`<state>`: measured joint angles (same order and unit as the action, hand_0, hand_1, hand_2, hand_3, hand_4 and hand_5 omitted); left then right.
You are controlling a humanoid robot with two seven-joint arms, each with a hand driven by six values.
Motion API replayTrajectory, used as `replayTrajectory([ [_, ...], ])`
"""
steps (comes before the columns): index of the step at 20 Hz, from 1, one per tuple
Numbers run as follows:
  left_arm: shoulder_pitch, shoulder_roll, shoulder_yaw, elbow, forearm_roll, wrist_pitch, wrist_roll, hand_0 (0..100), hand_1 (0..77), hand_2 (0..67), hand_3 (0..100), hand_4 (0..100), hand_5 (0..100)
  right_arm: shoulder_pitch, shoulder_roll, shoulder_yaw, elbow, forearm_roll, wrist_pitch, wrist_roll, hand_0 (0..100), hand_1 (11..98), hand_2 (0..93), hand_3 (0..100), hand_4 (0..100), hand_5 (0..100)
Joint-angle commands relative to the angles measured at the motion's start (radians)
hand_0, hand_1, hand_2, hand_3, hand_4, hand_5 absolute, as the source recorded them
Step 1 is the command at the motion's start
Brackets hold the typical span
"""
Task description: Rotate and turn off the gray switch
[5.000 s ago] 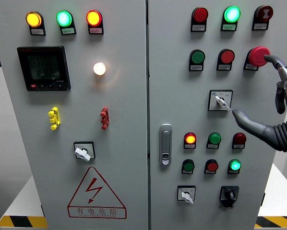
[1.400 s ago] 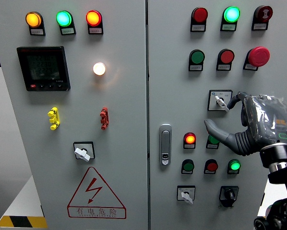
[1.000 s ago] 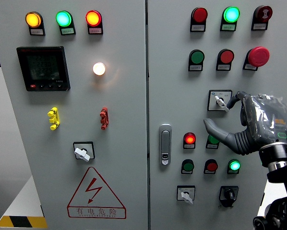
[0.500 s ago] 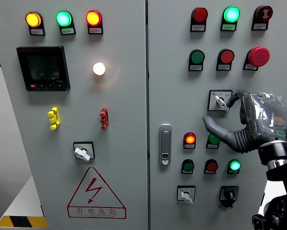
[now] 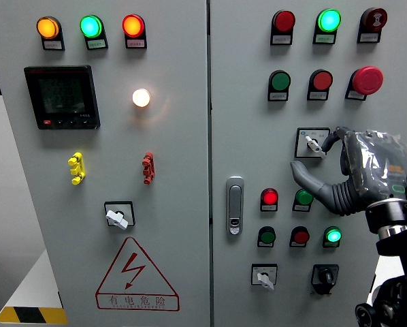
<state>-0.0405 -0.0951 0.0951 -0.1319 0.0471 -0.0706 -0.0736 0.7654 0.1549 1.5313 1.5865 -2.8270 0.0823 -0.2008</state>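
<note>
While its wrist rises from below, the right hand [image 5: 356, 174] sits against the cabinet panel [image 5: 251, 136], fingers curled loosely and clamped on nothing. An index fingertip [image 5: 335, 132] reaches up beside the gray switch [image 5: 313, 144], which lies just left of it: a pale lever on a square black-rimmed gray plate, tilted toward the upper left. Under the thumb [image 5: 305, 174] sits a green lamp [image 5: 269, 198].

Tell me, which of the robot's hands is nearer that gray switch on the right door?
Right. The right hand sits just right of the gray switch, a finger reaching its knob and the thumb stretched out below it. The left hand is not in the picture at all.
</note>
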Motion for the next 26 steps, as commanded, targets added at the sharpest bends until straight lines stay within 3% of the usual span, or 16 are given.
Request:
replayTrajectory([
  [1,-0.001,0.0,0.0,0.0,0.0,0.0,0.0,86,0.0,13.4,19,8,11,0.002,0.0,-0.002,0.0,0.0,-0.001,0.0,35,31.4,58.7,100,100,100],
  [4,0.001,0.0,0.0,0.0,0.0,0.0,0.0,86,0.0,13.4,19,8,11,0.002,0.0,-0.003,0.001,0.0,0.0,-0.002,45,31.8,58.8,100,100,100],
  [9,0.001,0.0,0.0,0.0,0.0,0.0,0.0,86,0.0,13.4,19,8,11,0.002,0.0,-0.005,0.0,-0.005,0.0,-0.015,51,30.6,58.9,100,100,100],
  [14,0.001,0.0,0.0,0.0,0.0,0.0,0.0,86,0.0,13.4,19,8,11,0.009,0.0,-0.017,-0.008,-0.011,0.0,-0.032,58,21.7,58.9,100,100,100],
  [16,-0.001,0.0,0.0,0.0,0.0,0.0,0.0,86,0.0,13.4,19,8,11,0.009,0.0,-0.017,-0.008,-0.011,0.0,-0.035,49,20.0,58.9,100,100,100],
  [18,-0.001,0.0,0.0,0.0,0.0,0.0,0.0,86,0.0,13.4,19,8,11,0.011,0.0,-0.019,-0.008,-0.011,0.0,-0.037,33,21.0,58.9,100,100,100],
  [21,0.001,0.0,0.0,0.0,0.0,0.0,0.0,86,0.0,13.4,19,8,11,0.011,0.0,-0.02,-0.008,-0.012,0.002,-0.043,20,22.2,58.9,100,100,100],
  [26,-0.001,0.0,0.0,0.0,-0.001,0.0,0.0,86,0.0,13.4,19,8,11,0.015,0.0,-0.028,-0.013,-0.012,0.002,-0.057,9,27.5,59.6,100,100,100],
])
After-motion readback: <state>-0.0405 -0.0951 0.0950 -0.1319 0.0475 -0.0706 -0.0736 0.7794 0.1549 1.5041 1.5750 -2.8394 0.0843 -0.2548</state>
